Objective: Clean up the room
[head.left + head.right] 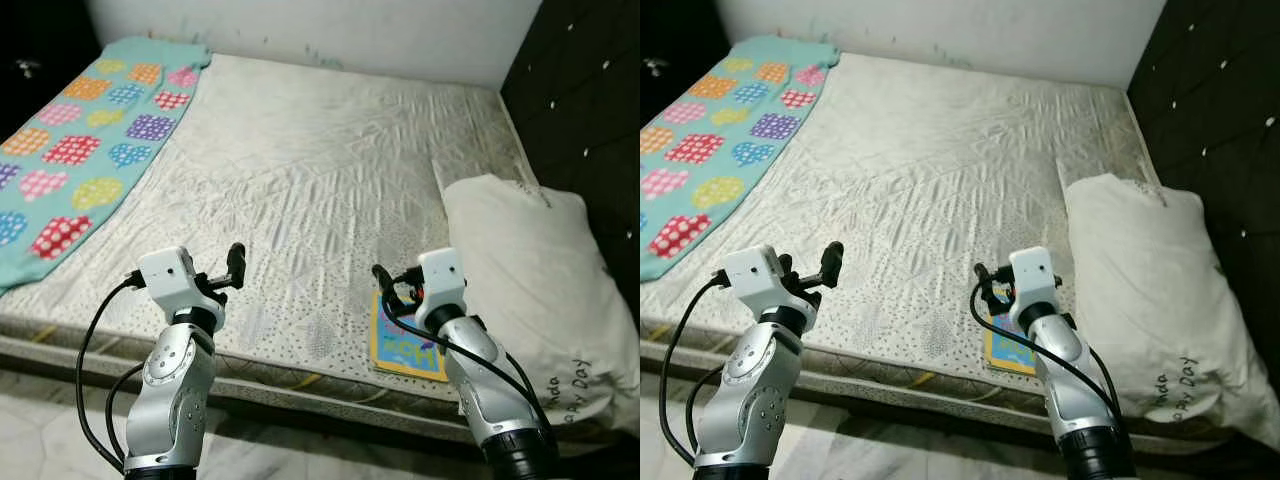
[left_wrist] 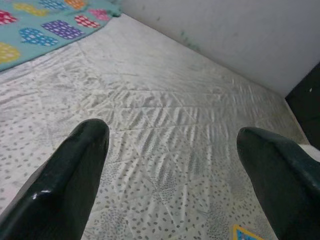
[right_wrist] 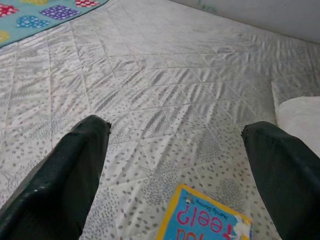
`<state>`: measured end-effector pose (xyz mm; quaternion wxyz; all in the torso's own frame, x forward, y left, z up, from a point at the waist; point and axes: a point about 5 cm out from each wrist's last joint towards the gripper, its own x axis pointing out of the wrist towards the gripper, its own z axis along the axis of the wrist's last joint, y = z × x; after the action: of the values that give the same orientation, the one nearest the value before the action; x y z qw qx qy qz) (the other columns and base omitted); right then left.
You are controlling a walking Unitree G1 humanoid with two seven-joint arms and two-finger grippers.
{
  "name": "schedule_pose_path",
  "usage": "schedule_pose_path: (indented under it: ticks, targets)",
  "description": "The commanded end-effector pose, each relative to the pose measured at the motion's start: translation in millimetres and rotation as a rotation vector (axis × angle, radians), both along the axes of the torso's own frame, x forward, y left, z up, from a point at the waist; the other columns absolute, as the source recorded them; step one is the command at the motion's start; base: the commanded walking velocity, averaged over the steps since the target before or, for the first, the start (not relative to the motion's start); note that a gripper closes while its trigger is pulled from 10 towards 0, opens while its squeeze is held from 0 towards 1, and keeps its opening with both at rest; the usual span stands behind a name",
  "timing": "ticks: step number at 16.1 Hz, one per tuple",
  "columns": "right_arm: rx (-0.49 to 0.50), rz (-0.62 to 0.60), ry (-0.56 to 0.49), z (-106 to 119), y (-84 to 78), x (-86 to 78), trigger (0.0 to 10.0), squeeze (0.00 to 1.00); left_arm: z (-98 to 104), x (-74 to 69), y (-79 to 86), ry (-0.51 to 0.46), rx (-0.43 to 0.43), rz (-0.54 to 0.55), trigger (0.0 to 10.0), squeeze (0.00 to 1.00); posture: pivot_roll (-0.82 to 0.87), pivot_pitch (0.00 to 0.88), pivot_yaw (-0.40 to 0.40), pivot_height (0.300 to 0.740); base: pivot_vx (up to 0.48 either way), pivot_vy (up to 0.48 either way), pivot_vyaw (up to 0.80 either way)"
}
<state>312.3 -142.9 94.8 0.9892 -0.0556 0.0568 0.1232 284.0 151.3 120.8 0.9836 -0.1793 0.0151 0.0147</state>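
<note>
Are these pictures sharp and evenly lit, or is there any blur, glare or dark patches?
Left eye view: sharp, evenly lit mattress, while the far left corner and the headboard fall dark. Right eye view: much the same, the pillow bright without glare. Left wrist view: the close fingers look soft, with a small shine. Right wrist view: the book reads clearly, though cut off at the edge.

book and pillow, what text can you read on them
"feel?" in large pink letters on the cover of the children's book, right wrist view; the word before it is cut off.
Small print beside that title: too small to read.
"y Day" in dark script on the white pillow; the start is hidden in a fold.
</note>
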Motion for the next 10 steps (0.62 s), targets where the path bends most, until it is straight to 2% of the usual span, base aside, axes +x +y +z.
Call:
schedule_pose_path:
  ticks: [1, 3, 4, 8, 10]
  targets:
    - [0.008, -0.002, 0.006, -1.5, -0.4, -0.6, 10.0, 0.0, -5.9, -3.1, -5.7, 0.028, -0.033, -0.003, 10.0, 0.0, -0.01, 0.053, -0.048, 0.74, 0.0, 0.0, 0.0]
    - [0.077, 0.018, 0.037, -3.2, 1.7, -1.6, 10.0, 0.0, -6.1, -3.5, -6.2, 0.028, -0.035, -0.01, 10.0, 0.0, -0.01, 0.053, -0.048, 0.74, 0.0, 0.0, 0.0]
    - [0.101, 0.027, 0.045, -3.2, 3.0, -2.4, 10.0, 0.0, -6.1, -3.6, -6.5, 0.024, -0.036, -0.013, 10.0, 0.0, -0.01, 0.053, -0.048, 0.74, 0.0, 0.322, 0.0]
    - [0.019, 0.033, 0.023, -3.2, 5.2, -3.2, 10.0, 0.0, -5.6, -3.4, -7.9, 0.023, -0.036, -0.017, 10.0, 0.0, -0.01, 0.059, -0.049, 0.74, 0.0, 0.415, 0.0]
    - [0.082, 0.045, 0.009, 1.3, 7.7, -2.2, 10.0, 0.0, -6.9, -3.4, -7.5, 0.029, -0.039, -0.014, 10.0, 0.0, -0.01, 0.06, -0.05, 0.74, 0.0, 0.465, 0.0]
